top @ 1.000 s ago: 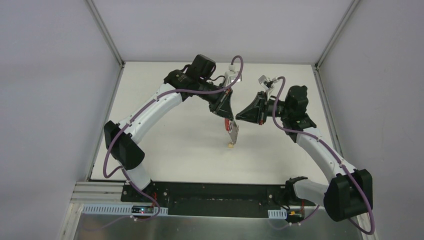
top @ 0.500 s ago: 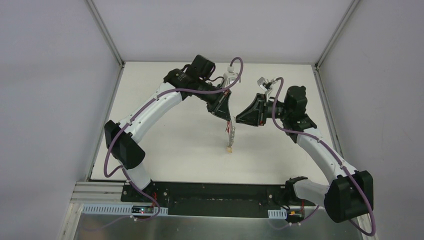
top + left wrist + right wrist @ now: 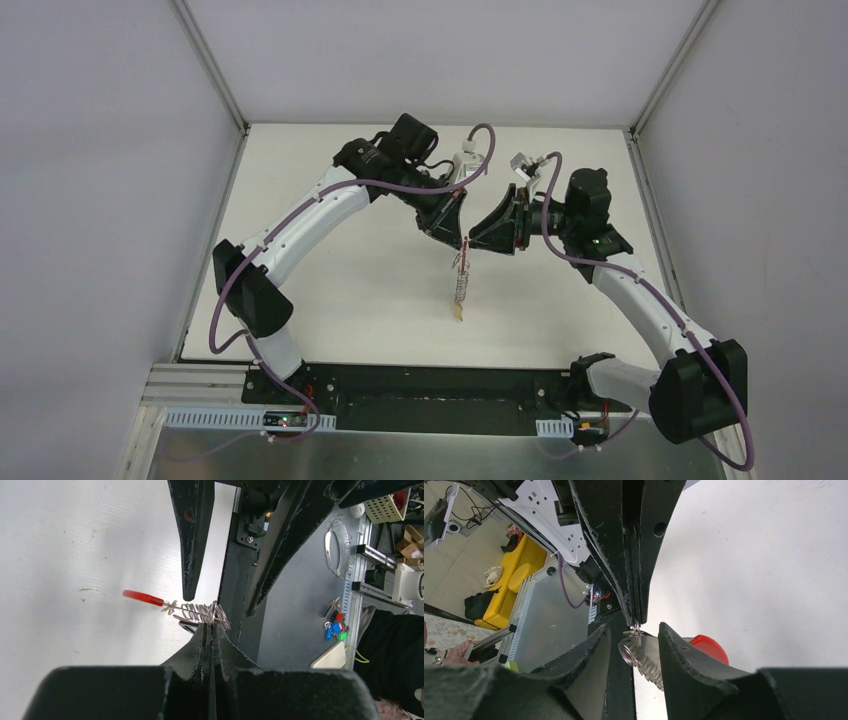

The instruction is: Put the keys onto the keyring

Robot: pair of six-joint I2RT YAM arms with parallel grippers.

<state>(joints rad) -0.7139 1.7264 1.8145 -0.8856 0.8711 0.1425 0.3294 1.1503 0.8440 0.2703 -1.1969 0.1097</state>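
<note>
My left gripper (image 3: pixel 461 238) is shut on a silver ring at the top of the keys (image 3: pixel 460 288). The bunch hangs down from it, with the yellow head (image 3: pixel 457 312) lowest. In the left wrist view my left gripper (image 3: pixel 214 626) pinches the row of keys (image 3: pixel 197 612), and the red strap end (image 3: pixel 142 597) sticks out to the left. A small black loop, perhaps the keyring (image 3: pixel 187 626), shows just under the keys. My right gripper (image 3: pixel 634 640) is open, its fingers (image 3: pixel 681 655) on either side of the ring and keys (image 3: pixel 644 661) without touching them.
The white table (image 3: pixel 330 280) lies below the hanging bunch. The black base rail (image 3: pixel 420 385) runs along the near edge. Loose coloured key tags (image 3: pixel 335 627) lie off the table on the grey bench.
The right gripper has opened, and its fingers now flank the top of the bunch. The left gripper has shifted slightly right, and the keys now hang straighter and longer.
</note>
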